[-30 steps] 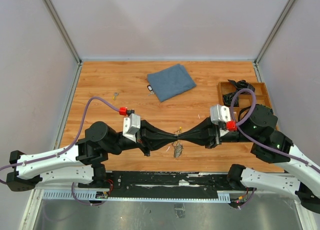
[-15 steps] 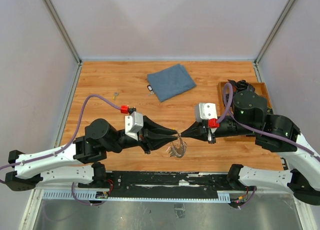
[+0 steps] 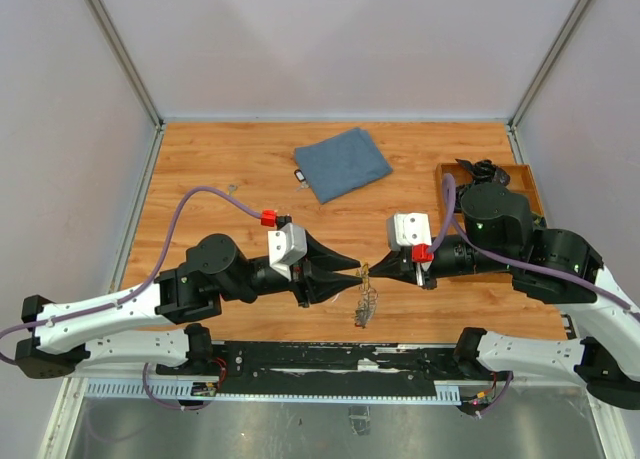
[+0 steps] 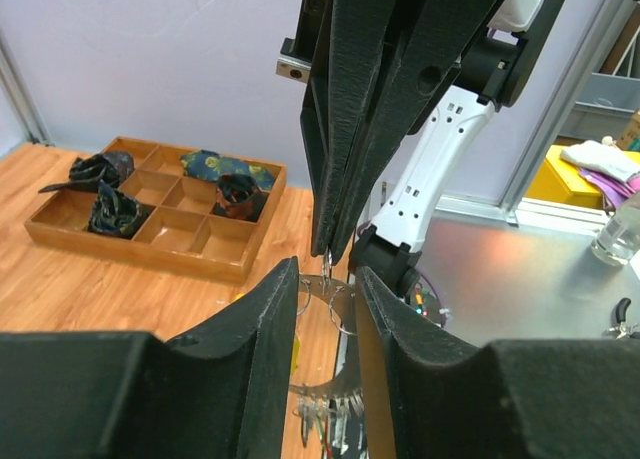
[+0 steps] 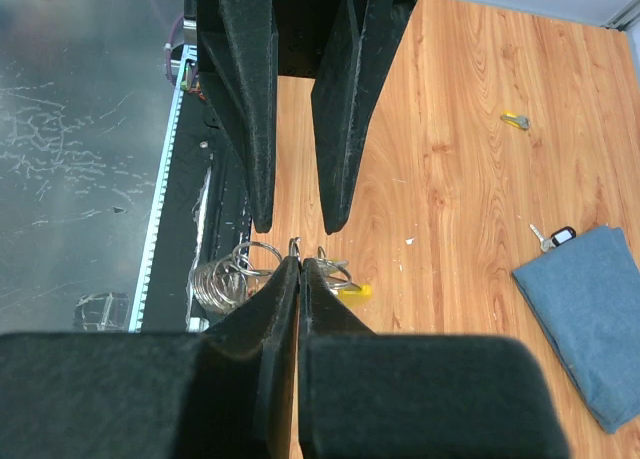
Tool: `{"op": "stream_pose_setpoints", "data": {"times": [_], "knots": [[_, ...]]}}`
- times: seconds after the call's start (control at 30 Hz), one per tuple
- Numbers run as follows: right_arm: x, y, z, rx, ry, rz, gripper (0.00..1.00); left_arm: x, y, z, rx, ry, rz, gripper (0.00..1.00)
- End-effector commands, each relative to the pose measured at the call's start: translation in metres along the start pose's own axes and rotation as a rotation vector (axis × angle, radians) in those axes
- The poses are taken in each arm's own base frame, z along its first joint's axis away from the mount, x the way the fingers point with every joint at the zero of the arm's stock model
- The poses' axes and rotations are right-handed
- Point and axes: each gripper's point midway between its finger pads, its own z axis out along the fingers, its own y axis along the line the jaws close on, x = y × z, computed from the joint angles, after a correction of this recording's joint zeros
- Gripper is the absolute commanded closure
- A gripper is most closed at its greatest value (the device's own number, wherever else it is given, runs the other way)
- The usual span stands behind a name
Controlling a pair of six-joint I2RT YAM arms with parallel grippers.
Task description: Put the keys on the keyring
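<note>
The keyring [image 3: 366,295] hangs in mid-air over the table's front centre, with several keys [image 3: 361,316] dangling from it. My right gripper [image 3: 371,271] is shut on a thin ring at its top; in the right wrist view [image 5: 301,262] the tips pinch the wire, with coiled rings [image 5: 232,279] and a yellow-headed key [image 5: 353,292] beside them. My left gripper [image 3: 357,269] faces it, open; in the left wrist view [image 4: 328,276] the keyring [image 4: 322,387] and keys [image 4: 330,414] hang between its spread fingers [image 4: 277,319], which do not touch them.
A blue cloth [image 3: 342,163] lies at the back centre with a black-headed key [image 3: 299,176] at its left edge. A small loose key [image 3: 231,189] lies at the back left. A wooden compartment tray [image 3: 526,175] stands at the right, partly under the right arm.
My left gripper has opened and let go of the keyring, and the left arm has shifted right. The keyring now hangs from the right gripper alone.
</note>
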Motion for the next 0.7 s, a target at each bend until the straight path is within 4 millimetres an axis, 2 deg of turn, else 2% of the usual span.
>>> {"op": "stream_pose_setpoints", "data": {"times": [0.0,0.3,0.5,0.67], "knots": [[-0.0153,-0.0012,-0.0077,0.021,-0.05,-0.043,1.0,-0.0101,-0.0041,0.0029,0.022,-0.033,0.0,0.65],[-0.0193,-0.0015,-0.0081,0.027,-0.074,-0.044,1.0,-0.0033,-0.0069,0.0068,0.039,-0.018,-0.015,0.62],[-0.0208,0.0014,-0.0074,0.011,-0.085,-0.04,1.0,-0.0035,-0.0053,0.0088,0.031,-0.019,-0.017,0.82],[-0.0215,0.0035,-0.0057,-0.002,-0.094,-0.038,1.0,-0.0054,-0.0039,0.01,0.023,-0.023,-0.014,0.91]]}}
